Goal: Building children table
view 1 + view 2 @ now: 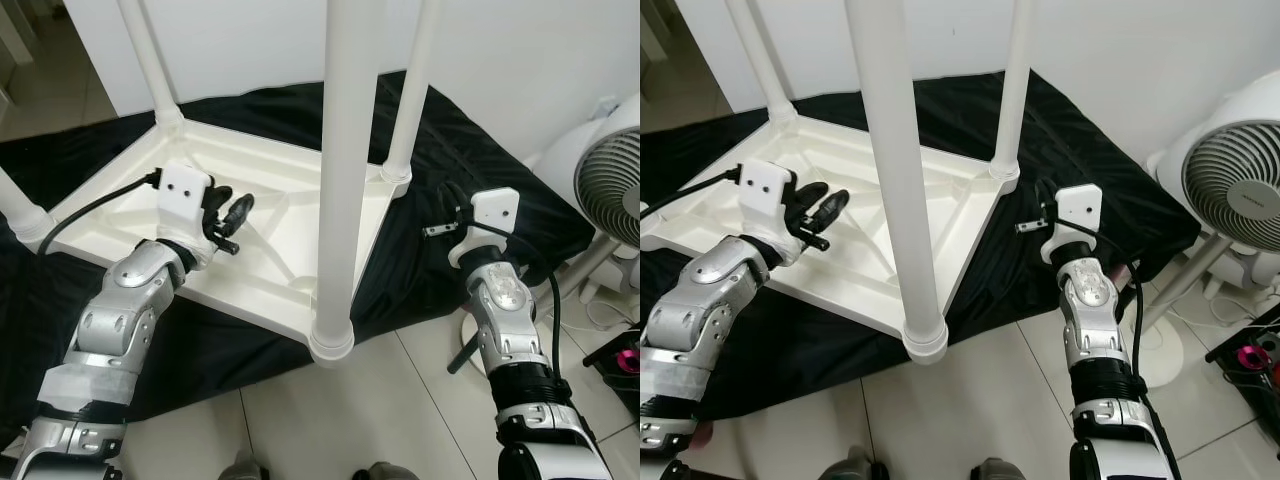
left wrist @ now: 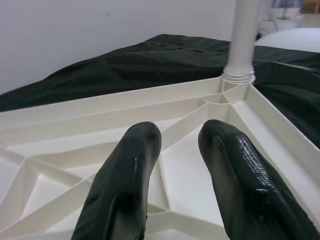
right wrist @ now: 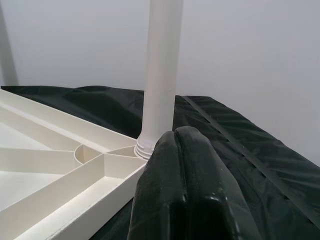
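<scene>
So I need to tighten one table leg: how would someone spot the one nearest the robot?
Find the white tabletop lying upside down on the black cloth. The nearest leg stands at the corner overhanging the floor tiles, between both grippers, looking thickest.

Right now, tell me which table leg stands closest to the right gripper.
The far right leg, rising from the corner of the upturned tabletop nearest the right gripper. The other legs stand toward the robot's left or at the near corner.

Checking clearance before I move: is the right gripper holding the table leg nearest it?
No. The right gripper is shut on nothing, hovering over the black cloth short of the leg.
</scene>
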Controlling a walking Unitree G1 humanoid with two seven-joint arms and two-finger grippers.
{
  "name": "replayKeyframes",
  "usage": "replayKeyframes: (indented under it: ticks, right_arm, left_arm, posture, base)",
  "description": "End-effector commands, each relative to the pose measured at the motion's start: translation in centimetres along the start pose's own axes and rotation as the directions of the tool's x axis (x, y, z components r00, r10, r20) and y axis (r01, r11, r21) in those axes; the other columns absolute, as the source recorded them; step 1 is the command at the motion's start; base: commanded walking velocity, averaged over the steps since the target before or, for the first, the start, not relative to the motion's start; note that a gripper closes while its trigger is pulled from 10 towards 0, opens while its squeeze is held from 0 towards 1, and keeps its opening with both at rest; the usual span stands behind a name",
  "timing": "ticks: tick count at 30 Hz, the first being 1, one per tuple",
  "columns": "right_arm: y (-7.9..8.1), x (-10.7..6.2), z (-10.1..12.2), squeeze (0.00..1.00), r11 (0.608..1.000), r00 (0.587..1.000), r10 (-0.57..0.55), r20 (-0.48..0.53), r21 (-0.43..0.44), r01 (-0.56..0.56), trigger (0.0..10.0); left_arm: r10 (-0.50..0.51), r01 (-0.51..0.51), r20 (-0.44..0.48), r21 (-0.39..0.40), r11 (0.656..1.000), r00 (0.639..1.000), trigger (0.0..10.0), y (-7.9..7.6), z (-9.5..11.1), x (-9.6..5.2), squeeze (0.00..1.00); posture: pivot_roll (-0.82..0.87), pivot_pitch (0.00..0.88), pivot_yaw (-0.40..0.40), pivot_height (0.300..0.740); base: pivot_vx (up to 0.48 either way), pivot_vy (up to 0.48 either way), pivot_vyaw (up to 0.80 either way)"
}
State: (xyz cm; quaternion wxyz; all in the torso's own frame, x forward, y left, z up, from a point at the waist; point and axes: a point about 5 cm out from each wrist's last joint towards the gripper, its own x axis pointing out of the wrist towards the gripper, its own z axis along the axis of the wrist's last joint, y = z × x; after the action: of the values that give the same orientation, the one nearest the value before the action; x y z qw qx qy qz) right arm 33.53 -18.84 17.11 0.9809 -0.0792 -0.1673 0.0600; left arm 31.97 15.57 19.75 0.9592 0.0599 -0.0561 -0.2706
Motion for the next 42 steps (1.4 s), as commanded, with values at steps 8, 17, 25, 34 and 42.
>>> replayKeyframes:
  ticks: [8,17,25,34,42]
  right_arm:
    - [0.4,-0.6,-0.9,0.00,0.998,0.999,0.012,-0.044,0.062,-0.009,10.0]
    - [0.5,-1.3,-1.3,0.00,0.997,0.996,0.046,-0.079,0.067,-0.041,10.0]
    - [0.0,-1.9,-1.4,0.00,0.997,0.994,0.057,-0.093,0.054,-0.052,10.0]
    - [0.5,-2.0,-1.7,0.00,0.995,0.992,0.067,-0.106,0.074,-0.059,10.0]
    - [1.0,-1.7,-1.7,0.00,0.994,0.992,0.079,-0.101,0.081,-0.071,10.0]
  left_arm:
    - [-0.175,0.187,0.104,-0.125,0.974,0.979,10.0,0.5,-0.8,-1.3,1.00]
    - [-0.339,0.340,0.021,-0.068,0.938,0.941,10.0,-0.4,-2.1,-4.2,0.00]
    - [-0.581,0.575,-0.088,-0.084,0.814,0.809,10.0,-3.0,-2.6,-7.2,0.00]
    - [-0.693,0.723,-0.286,-0.001,0.691,0.662,10.0,-4.7,-5.0,-9.3,0.00]
    - [-0.647,0.702,-0.350,0.046,0.711,0.678,10.0,-4.0,-5.9,-8.2,0.00]
  posture:
    - [-0.06,0.000,0.049,0.740]
    - [-0.04,0.015,0.022,0.740]
    - [-0.03,0.030,0.017,0.740]
    - [-0.01,0.016,0.015,0.740]
    - [-0.02,0.005,0.025,0.740]
  base:
    - [0.000,0.000,0.00]
    - [0.000,0.000,0.00]
    - [0.000,0.000,0.00]
    - [0.000,0.000,0.00]
    - [0.000,0.000,0.00]
